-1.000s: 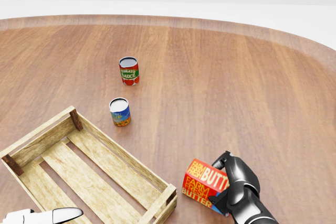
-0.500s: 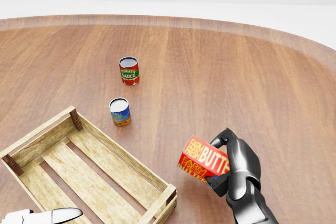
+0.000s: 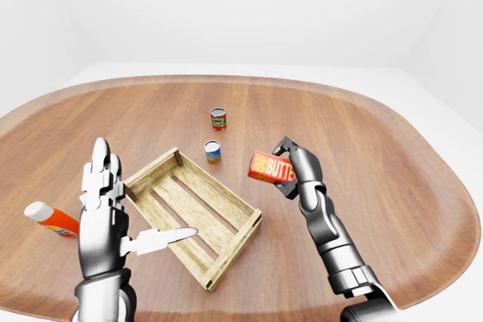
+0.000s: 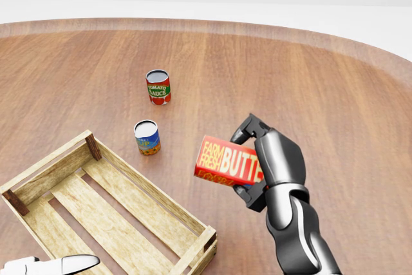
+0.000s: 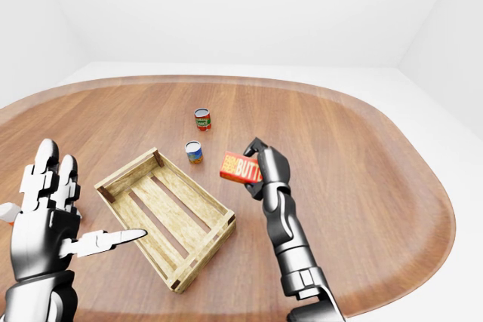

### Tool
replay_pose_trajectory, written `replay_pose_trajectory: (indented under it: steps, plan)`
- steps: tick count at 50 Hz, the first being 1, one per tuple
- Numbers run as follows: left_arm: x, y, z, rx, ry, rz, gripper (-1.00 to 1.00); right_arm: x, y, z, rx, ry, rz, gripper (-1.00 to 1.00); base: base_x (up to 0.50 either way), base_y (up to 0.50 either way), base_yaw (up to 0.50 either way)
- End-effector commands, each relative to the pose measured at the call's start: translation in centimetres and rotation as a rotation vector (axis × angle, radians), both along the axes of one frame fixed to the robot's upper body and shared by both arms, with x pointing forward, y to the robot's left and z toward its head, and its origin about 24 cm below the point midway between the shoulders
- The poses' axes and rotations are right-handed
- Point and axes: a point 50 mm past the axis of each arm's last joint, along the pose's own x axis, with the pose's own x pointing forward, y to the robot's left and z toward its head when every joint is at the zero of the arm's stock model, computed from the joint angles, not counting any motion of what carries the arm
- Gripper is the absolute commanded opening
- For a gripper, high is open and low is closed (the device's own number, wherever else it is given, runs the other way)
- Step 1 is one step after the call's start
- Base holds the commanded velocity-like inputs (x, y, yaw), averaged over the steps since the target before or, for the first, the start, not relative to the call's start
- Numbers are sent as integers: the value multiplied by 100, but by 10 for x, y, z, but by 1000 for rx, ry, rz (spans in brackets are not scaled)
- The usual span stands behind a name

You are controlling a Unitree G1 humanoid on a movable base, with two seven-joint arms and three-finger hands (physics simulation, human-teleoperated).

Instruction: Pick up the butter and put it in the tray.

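My right hand [image 4: 252, 162] is shut on the red and orange butter box [image 4: 225, 161] and holds it in the air above the wooden table, to the right of the tray. The wooden slatted tray [image 4: 103, 207] lies at the lower left of the head view, with nothing in it. In the left-eye view the butter box [image 3: 268, 167] hangs well right of the tray's far corner [image 3: 181, 157]. My left hand [image 3: 106, 220] is open with spread fingers at the lower left, beside the tray.
A tomato sauce can [image 4: 158, 87] and a blue can [image 4: 147, 137] stand above the tray in the head view. An orange and white bottle [image 3: 51, 219] lies at the left of the left-eye view. The round wooden table [image 3: 392, 164] spreads to the right.
My right hand has lifted the butter box up off the table and carried it to the left, nearer the tray. The left hand has not moved.
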Motion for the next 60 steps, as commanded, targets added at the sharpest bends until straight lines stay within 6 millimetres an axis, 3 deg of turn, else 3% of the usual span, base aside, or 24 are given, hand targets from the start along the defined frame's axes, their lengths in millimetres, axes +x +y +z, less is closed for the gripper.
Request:
replay_pose_trajectory:
  steps: [1, 10, 25, 37, 49, 60]
  plan:
    - [0, 0, 0, -1, 1, 2, 100, 17, 34, 28, -76, -74, 97, -100, 0, 0, 0]
    - [0, 1, 0, -3, 0, 3, 100, 35, 53, 25, -38, -30, 93, -100, 0, 0, 0]
    - [-1, 2, 0, -6, -1, 2, 100, 46, 72, 8, -26, 61, 69, -100, 0, 0, 0]
    - [-1, 2, 0, -7, -2, 1, 100, 46, 94, 13, -46, 62, 125, -100, 0, 0, 0]
    - [-1, 3, 0, -10, -3, 2, 100, 34, 123, -12, -88, 238, 214, -100, 0, 0, 0]
    - [-1, 2, 0, -9, -2, 1, 100, 28, 140, -14, -127, 256, 259, -100, 0, 0, 0]
